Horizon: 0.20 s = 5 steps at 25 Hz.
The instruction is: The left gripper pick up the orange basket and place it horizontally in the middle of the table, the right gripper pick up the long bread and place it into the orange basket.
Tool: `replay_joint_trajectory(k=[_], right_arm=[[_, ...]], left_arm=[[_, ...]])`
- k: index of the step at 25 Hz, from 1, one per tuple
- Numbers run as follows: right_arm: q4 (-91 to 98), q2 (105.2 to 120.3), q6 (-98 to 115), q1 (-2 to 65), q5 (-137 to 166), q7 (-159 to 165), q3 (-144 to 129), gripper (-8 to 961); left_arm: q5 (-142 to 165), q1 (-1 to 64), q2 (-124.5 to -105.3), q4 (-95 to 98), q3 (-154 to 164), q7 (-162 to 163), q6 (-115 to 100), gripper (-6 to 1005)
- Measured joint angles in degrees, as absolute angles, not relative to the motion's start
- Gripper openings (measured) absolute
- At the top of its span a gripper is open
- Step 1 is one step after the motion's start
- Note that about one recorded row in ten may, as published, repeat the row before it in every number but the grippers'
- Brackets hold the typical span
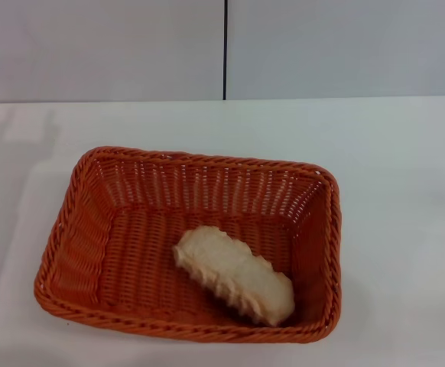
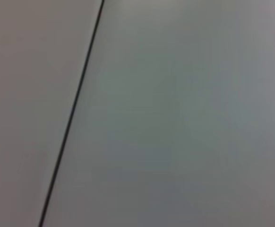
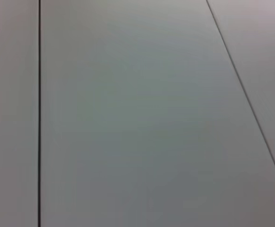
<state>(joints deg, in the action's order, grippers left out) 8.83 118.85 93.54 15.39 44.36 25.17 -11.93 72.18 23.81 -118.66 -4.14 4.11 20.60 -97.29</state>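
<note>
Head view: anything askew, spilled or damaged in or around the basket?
Nothing stands out. The orange basket sits flat on the table, undamaged, and the long bread lies diagonally inside it, pale side up, toward its right end. No arm is in view.

Pale grey wall panels (image 1: 100, 46) behind white tabletop; thin dark vertical seam (image 1: 225, 50) splits panels.
</note>
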Motion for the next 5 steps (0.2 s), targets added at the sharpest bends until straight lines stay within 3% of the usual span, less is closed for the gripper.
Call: replay_joint_trajectory(k=[5], right_arm=[[6.6, 118.98, 93.7, 15.8, 43.8, 25.0, -10.8, 726]], left_arm=[[72.2, 23.0, -118.66, -5.7, 3.3, 18.7, -97.4, 683]])
